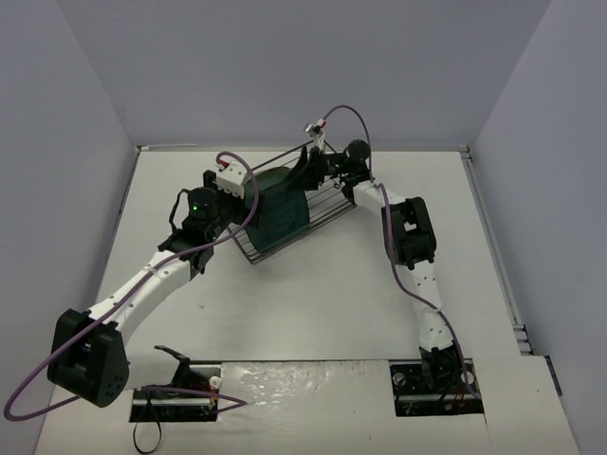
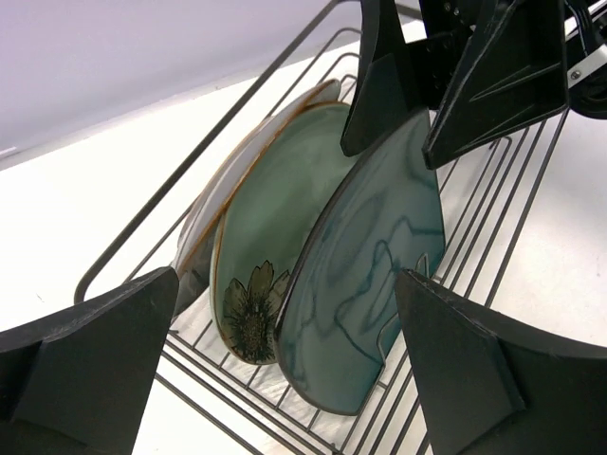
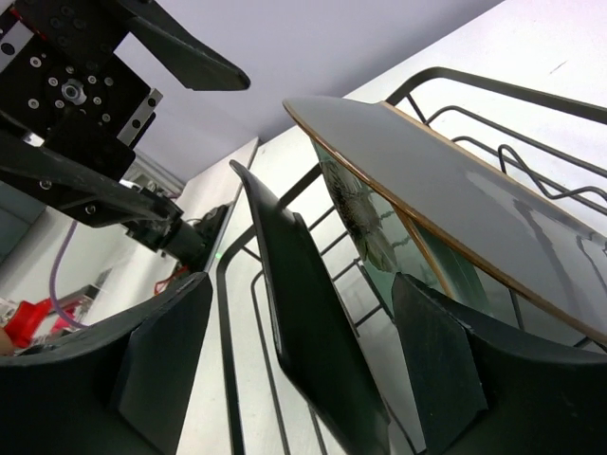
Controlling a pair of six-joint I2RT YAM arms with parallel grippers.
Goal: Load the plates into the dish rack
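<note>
- Pale lavender walls (image 1: 285, 66) close in a white table (image 1: 313, 303) in the top view. The dish rack (image 1: 327, 201) sits at upper centre of the frame, skewed to the table's edges.
- In that same view the dark teal plate (image 1: 285, 216) stands on edge inside the rack. The left tool (image 1: 235, 182) is at the rack's left end, and the right tool (image 1: 305, 169) is at its upper side, over the teal plate's rim. The other plates cannot be told apart from up here.
- In the left wrist view all three plates stand on edge among the rack's wires, leaning left and overlapping. The grey plate (image 2: 204, 227), with its brown rim, is farthest left. The mint-green plate (image 2: 285, 209), with a dark flower mark low on its face, is in the middle. The teal plate is on the right.
- The left tool's fingers (image 2: 85, 370) fill the lower corners of that frame, spread wide with nothing between them, so the tool is released.
- At upper right of the same frame the right tool's two fingers straddle the teal plate's top rim.
- In the right wrist view the teal plate rises edge-on at lower centre between the right tool's fingers. A gap shows on each side, so this tool is released too.
- The grey plate's underside spans the right of that frame. The mint-green plate's flower shows beneath it, and the left tool is at upper left.
</note>
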